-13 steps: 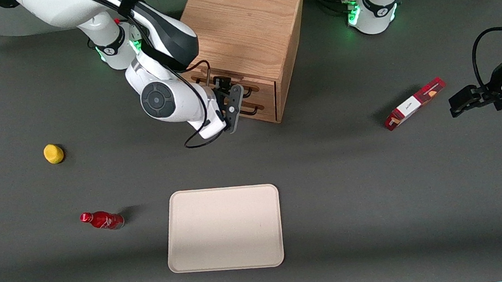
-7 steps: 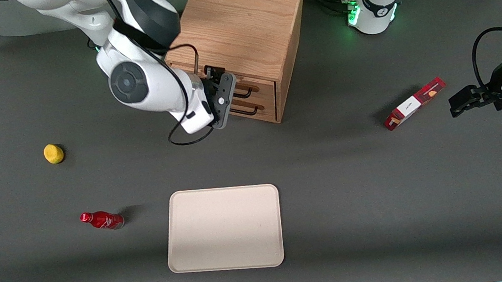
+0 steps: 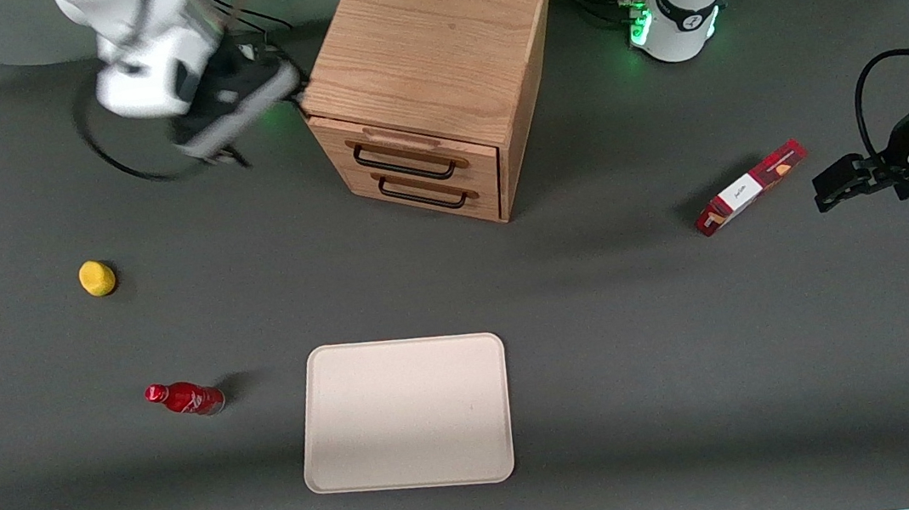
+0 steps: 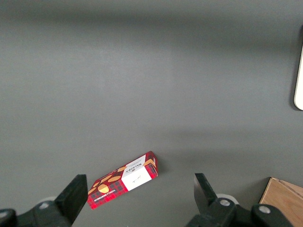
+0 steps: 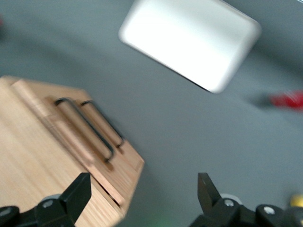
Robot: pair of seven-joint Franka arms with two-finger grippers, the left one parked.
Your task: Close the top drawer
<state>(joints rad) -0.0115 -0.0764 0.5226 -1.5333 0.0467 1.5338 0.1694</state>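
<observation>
A dark grey table (image 3: pixel 601 341) carries an oak cabinet (image 3: pixel 435 43), its top drawer (image 3: pixel 409 153) flush. The gripper (image 3: pixel 233 118), fingers spread and empty, has swung away from the drawer front since a second ago and is now beside the cabinet.

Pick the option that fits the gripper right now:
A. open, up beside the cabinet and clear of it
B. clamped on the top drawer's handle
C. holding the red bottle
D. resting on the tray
A. The gripper is open and holds nothing, beside the cabinet, apart from the top drawer, whose front sits flush; the tray and bottle lie untouched, nearer the front camera.
</observation>
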